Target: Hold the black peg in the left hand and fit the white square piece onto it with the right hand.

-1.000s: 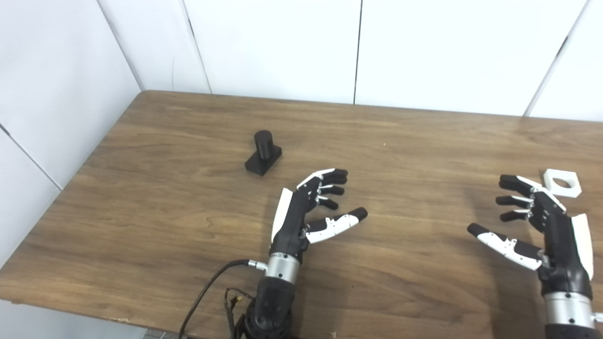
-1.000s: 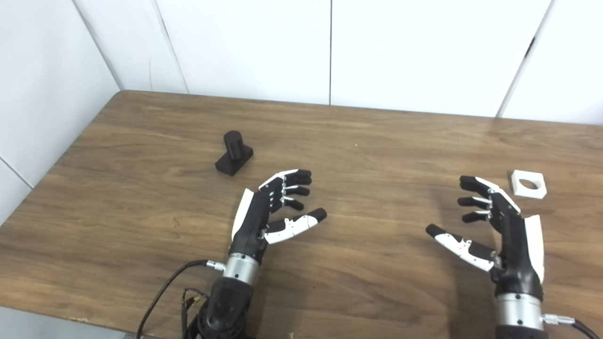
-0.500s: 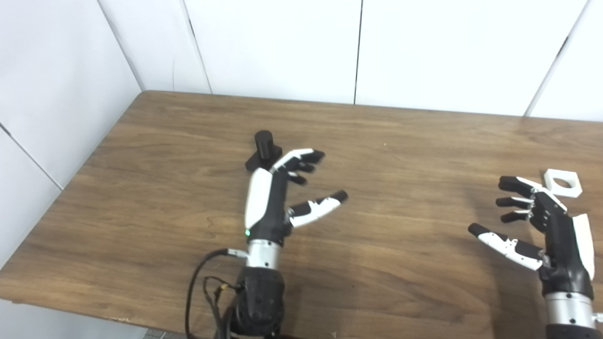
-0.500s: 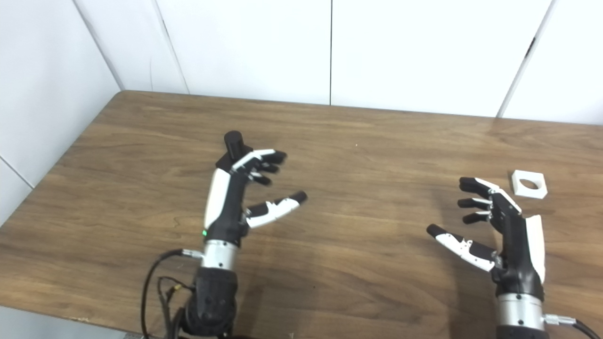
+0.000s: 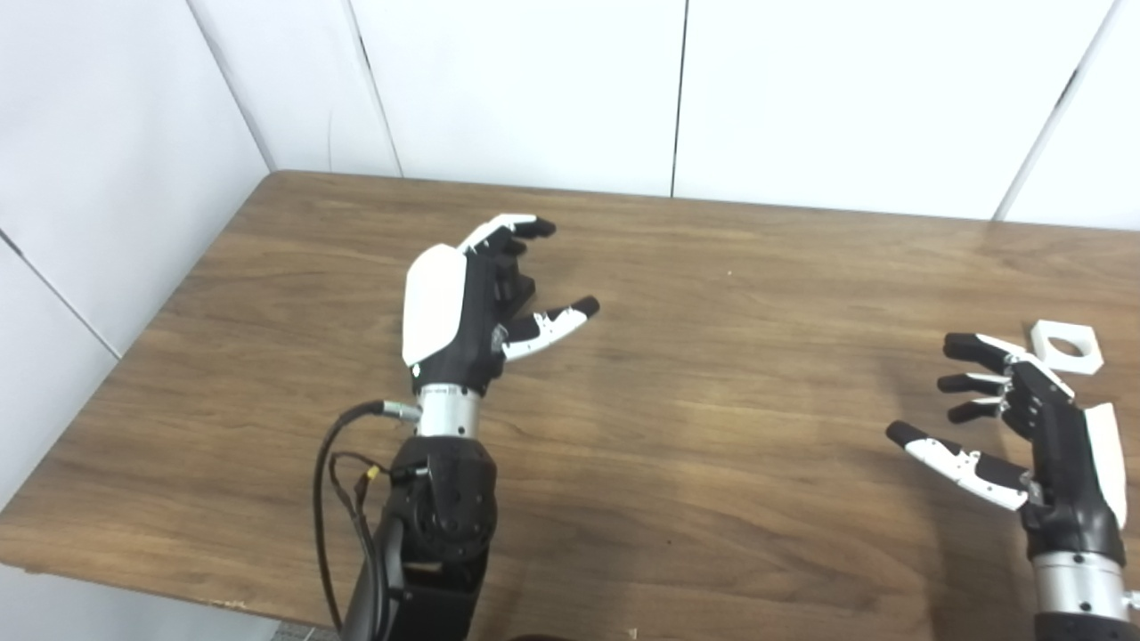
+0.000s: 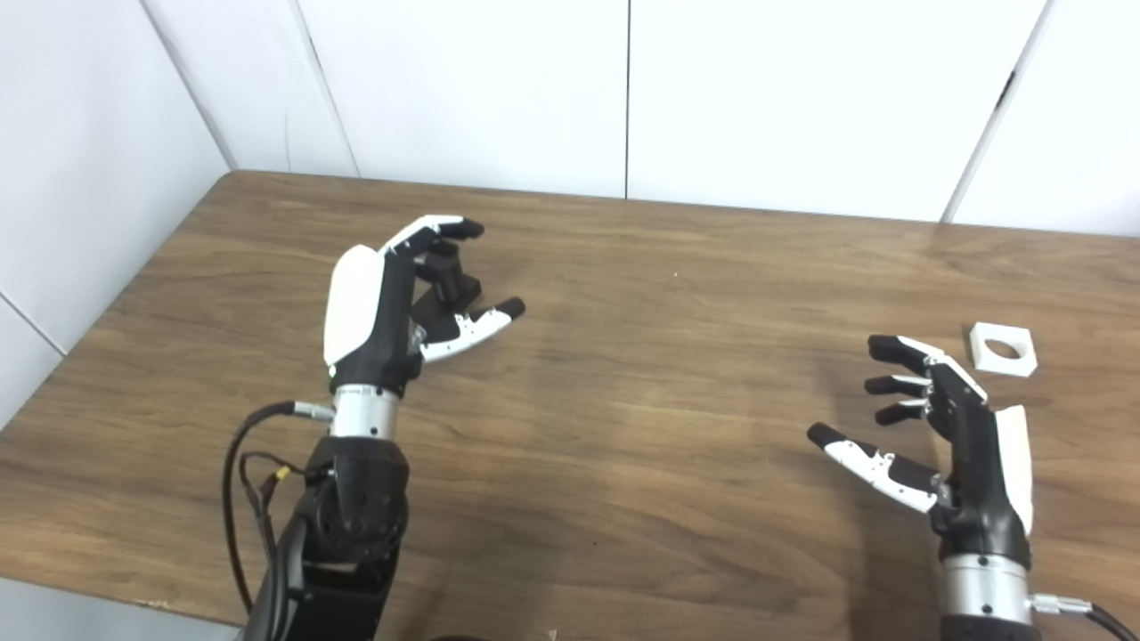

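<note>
The black peg (image 6: 456, 283), a short cylinder on a block base, stands on the wooden table (image 6: 677, 383) at the back left. My left hand (image 6: 390, 296) is raised in front of it, open, with fingers curved around the peg and thumb pointing right; it hides most of the peg in the left eye view. I cannot tell whether the fingers touch the peg. The white square piece (image 5: 1067, 345) with a round hole lies flat at the right. My right hand (image 5: 1015, 427) hovers just in front of it, open, holding nothing.
White wall panels close off the table's far and left sides. The near table edge (image 5: 178, 588) runs along the bottom left. A black cable (image 5: 334, 499) loops beside my left forearm.
My left hand has moved up and back-left from mid-table to the peg, turning its white back toward the camera. The right hand, peg and white piece have stayed put.
</note>
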Available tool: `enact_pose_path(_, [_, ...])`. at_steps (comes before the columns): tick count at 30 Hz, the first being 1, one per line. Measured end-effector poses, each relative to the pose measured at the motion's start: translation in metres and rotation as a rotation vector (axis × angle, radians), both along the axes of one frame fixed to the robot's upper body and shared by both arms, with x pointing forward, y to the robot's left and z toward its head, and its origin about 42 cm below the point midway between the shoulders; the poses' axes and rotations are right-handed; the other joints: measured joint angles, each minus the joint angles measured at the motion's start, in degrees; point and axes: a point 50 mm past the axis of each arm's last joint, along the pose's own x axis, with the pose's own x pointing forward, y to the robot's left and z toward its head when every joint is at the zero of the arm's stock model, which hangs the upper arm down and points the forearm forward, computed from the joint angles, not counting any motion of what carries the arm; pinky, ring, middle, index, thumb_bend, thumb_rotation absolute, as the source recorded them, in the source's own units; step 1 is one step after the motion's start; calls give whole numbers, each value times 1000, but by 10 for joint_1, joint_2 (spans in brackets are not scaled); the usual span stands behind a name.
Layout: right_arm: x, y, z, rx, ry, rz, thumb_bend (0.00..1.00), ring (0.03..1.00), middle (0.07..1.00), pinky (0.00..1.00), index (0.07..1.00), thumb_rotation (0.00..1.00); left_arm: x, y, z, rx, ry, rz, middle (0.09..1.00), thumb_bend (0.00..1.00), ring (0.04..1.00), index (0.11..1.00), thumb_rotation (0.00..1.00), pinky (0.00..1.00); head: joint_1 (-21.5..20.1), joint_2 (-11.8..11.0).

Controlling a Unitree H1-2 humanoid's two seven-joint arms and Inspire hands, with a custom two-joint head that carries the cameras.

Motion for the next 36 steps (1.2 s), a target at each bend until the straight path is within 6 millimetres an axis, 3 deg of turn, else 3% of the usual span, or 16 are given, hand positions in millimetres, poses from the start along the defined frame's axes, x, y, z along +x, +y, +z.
enact_pose_path(9, [0, -5, 1, -1, 3, 4, 636, 601, 721, 456, 698, 0, 33, 21, 0, 188, 39, 84, 748, 769, 678, 659, 254, 495, 2, -1])
enact_pose_path(16, [0, -6, 1, -3, 3, 3, 633, 588, 715, 444, 698, 0, 52, 32, 3, 275, 65, 162, 770, 776, 708, 657, 277, 502, -2, -4])
enact_pose_path(24, [-1, -6, 0, -4, 6, 3, 626, 588, 711, 435, 696, 0, 61, 45, -4, 339, 129, 260, 812, 830, 770, 651, 334, 584, -4, -3])
enact_pose_path(28, [-2, -5, -1, -5, 9, 5, 614, 588, 713, 434, 689, 0, 64, 49, -9, 343, 160, 285, 829, 833, 803, 652, 340, 683, -13, 1])
enact_pose_path(36, [-3, -5, 1, -8, 3, 7, 605, 601, 720, 450, 694, 0, 71, 56, -18, 372, 212, 338, 900, 893, 875, 682, 474, 767, -15, 3])
